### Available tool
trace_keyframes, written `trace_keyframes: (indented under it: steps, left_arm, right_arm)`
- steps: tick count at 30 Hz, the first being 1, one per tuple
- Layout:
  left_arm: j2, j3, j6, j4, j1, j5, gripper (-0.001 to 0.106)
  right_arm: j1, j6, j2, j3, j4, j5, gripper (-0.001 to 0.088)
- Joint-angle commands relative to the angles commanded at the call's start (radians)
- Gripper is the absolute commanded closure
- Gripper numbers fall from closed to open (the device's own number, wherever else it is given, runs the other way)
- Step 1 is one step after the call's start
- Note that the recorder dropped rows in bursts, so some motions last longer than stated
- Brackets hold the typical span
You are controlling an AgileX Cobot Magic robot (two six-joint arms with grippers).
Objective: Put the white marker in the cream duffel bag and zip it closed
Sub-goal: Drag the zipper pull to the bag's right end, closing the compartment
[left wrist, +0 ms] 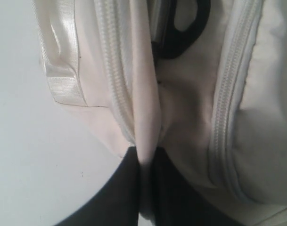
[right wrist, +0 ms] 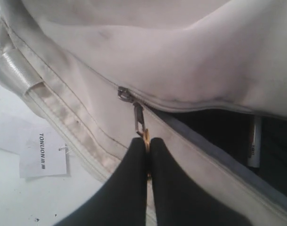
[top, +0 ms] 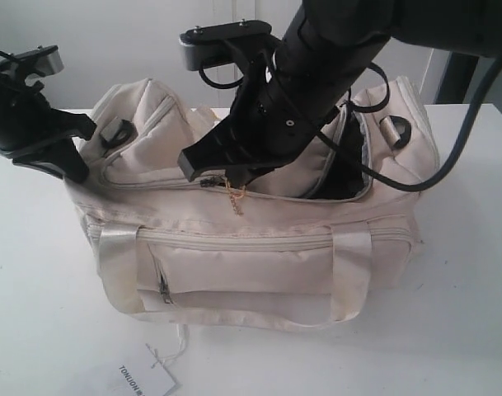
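Note:
The cream duffel bag (top: 259, 247) lies lengthwise on the table, its curved top zipper partly open at its right end (top: 349, 173). My right gripper (top: 224, 175) reaches across to the bag's top and is shut on the gold chain pull (right wrist: 144, 131), just below the zipper slider (right wrist: 126, 94). The white marker (right wrist: 254, 141) lies inside the bag against the black lining, seen only through the opening in the right wrist view. My left gripper (top: 86, 153) is at the bag's left end, shut on a fold of cream fabric (left wrist: 147, 136).
A paper tag (top: 147, 379) on a string lies on the white table in front of the bag. Shiny cream straps (top: 349, 272) hang down the bag's front. A black cable (top: 448, 157) loops over the bag's right end.

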Motion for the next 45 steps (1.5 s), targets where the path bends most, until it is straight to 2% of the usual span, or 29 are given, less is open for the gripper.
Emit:
trace_keyframes:
  steps: [7, 18, 34, 45]
  left_arm:
    - [0.000, 0.000, -0.003, 0.000, 0.000, 0.006, 0.105]
    - [0.000, 0.000, -0.003, 0.000, 0.000, 0.010, 0.105]
    - [0.000, 0.000, -0.003, 0.000, 0.000, 0.010, 0.105]
    - [0.000, 0.000, -0.003, 0.000, 0.000, 0.010, 0.105]
  right_arm:
    - [-0.004, 0.081, -0.002, 0.000, -0.105, 0.060, 0.0868]
    - [-0.085, 0.081, -0.047, 0.000, -0.137, 0.152, 0.0868]
    - [-0.161, 0.078, -0.094, 0.000, -0.194, 0.212, 0.0868]
    - [-0.178, 0.082, -0.098, 0.000, -0.365, 0.269, 0.0868]
